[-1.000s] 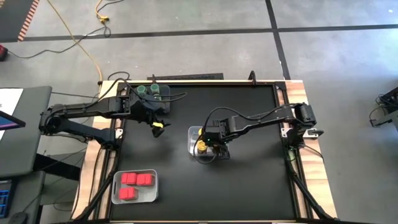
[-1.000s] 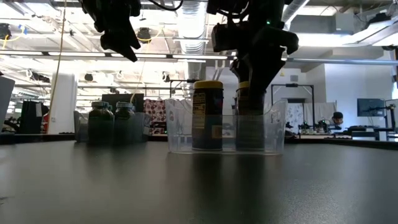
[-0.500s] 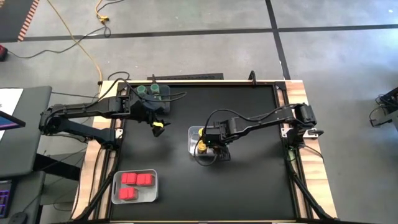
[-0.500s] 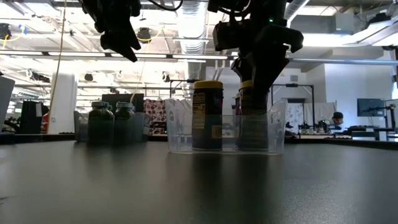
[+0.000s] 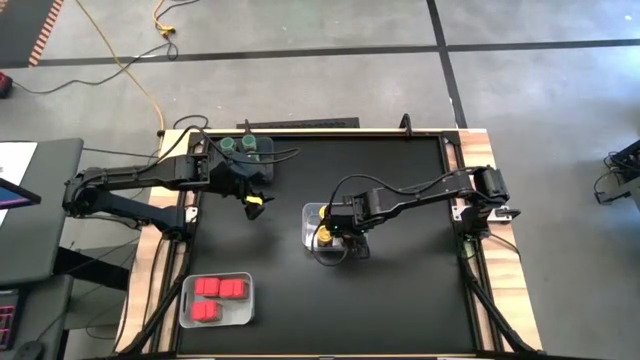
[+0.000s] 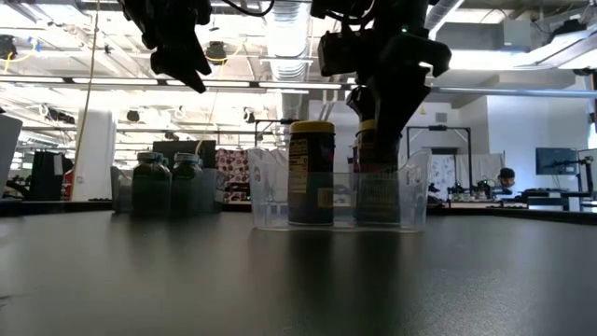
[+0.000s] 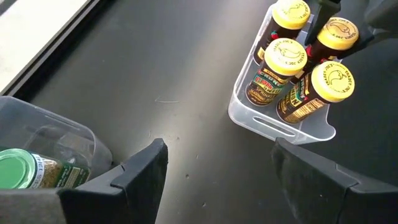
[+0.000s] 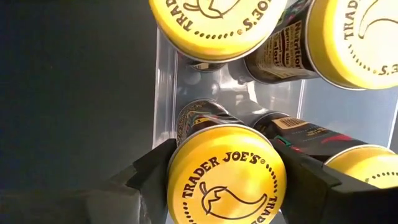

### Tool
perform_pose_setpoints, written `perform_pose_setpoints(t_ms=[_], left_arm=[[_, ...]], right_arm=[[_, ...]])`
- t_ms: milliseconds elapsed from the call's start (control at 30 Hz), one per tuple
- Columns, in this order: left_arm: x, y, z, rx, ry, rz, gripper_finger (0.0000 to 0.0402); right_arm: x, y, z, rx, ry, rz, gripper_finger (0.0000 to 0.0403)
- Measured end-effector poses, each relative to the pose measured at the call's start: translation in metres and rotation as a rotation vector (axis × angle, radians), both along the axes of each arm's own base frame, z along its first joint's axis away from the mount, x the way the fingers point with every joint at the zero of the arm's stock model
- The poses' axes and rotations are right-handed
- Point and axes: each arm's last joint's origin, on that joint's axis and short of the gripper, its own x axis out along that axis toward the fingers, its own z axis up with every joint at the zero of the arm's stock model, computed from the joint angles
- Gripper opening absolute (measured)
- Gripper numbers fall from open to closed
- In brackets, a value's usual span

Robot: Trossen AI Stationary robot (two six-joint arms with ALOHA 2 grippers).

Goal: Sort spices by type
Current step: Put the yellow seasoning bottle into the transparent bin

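On the black worktop (image 5: pixel 400 290), the right tool (image 8: pixel 227 186) pinches a yellow-lidded jar (image 8: pixel 225 180) inside the clear bin (image 7: pixel 283 121), so releasing should follow, while the left tool (image 7: pixel 217 168) waits spread.

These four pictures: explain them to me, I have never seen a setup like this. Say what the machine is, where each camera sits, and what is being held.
Two dark robot arms work at a black table, sorting spice jars. One camera looks straight down, one looks level across the table, and one rides on each wrist. The right gripper is closed around a yellow-lidded jar inside a clear bin beside three matching jars. The left gripper hangs open and empty near the bin of green-lidded jars. Red blocks fill a third bin at the near left.
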Motion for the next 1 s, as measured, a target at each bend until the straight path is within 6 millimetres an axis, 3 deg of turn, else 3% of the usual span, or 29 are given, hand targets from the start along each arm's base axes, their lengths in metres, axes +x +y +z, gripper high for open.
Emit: perform_pose_setpoints(t_ms=[567,1000], left_arm=[[0.0000,0.0000,0.0000,0.000,0.000,0.000,0.0277],[0.0000,0.0001,0.0000,0.000,0.000,0.000,0.0277]], right_arm=[[0.0011,0.0003,0.0004,0.005,-0.013,-0.006,0.0257],[0.0011,0.0003,0.0006,0.006,-0.014,-0.007,0.0295]])
